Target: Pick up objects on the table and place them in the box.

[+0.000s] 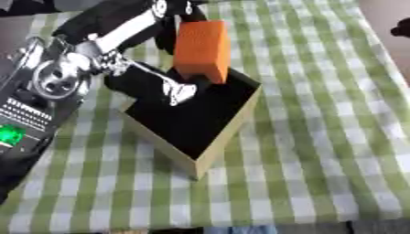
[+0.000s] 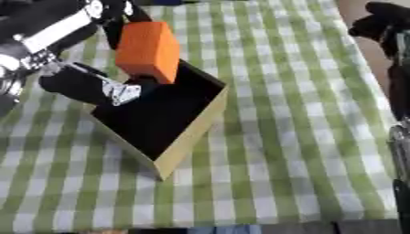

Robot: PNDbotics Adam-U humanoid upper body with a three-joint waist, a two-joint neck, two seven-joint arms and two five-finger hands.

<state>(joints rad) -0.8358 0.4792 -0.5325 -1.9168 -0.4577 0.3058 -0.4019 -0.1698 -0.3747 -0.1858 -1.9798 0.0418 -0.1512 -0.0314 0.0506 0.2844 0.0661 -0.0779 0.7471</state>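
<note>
The left hand (image 1: 180, 89) reaches in from the far left and hangs above the box (image 1: 228, 132). An orange block (image 1: 202, 50) is suspended over the far corner of the box, with its lower end just above the dark interior. Dark fingers show at the block's far upper edge and a silver-tipped finger extends beneath it on the left. The block appears to be pinched between these parts, though the contact surfaces are partly hidden.

The box is open-topped, with tan walls and a black floor. It sits at an angle on the tabletop (image 1: 320, 137), which is covered with a green-and-white checked cloth.

The right hand (image 2: 384, 25) shows at the far right edge of the right eye view as a dark shape. Its fingers are open.

Current step, by judgement: placement, with the block carried to the box and not yet released.

Next move: lower the block until it clears the far wall, then open the fingers. The block sits close to the far corner, so a shift toward the box centre would reduce the risk of catching the rim.
</note>
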